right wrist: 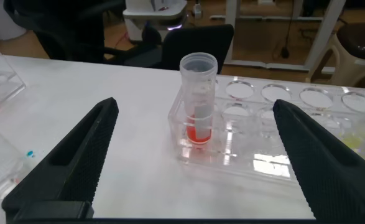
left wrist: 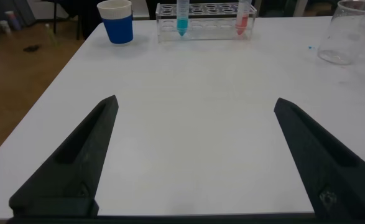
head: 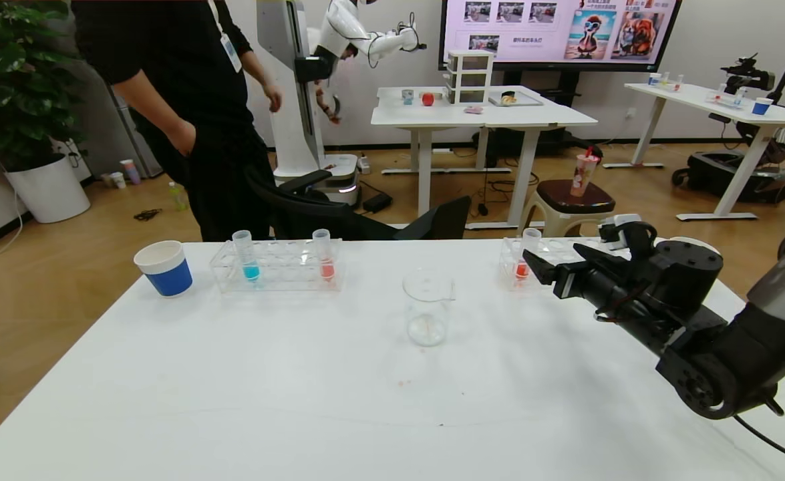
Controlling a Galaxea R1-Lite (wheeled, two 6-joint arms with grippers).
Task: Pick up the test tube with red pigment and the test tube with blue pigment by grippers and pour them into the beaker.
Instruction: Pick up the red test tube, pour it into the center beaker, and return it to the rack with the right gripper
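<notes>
One right hand [right wrist: 194, 162] (fingers spread), facing red tube [right wrist: 198, 99] upright in rack [right wrist: 275, 146]

The right gripper [head: 538, 262] has matte black wedge-shaped fingers [right wrist: 70, 168] with a finely textured surface, a small white-grey box and thin black cables on a dark grey, round-jointed arm [head: 719, 347].

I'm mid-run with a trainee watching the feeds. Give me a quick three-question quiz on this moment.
1. True or false: the right gripper is shut on the test tube with red pigment.
2. Which tube shares the left rack with the test tube with blue pigment? A) yellow-green B) salmon-red C) none
3. What stands at the table's centre?

Key: 1. False, it is open, the tube still racked. 2. B. 3. The beaker.
</notes>
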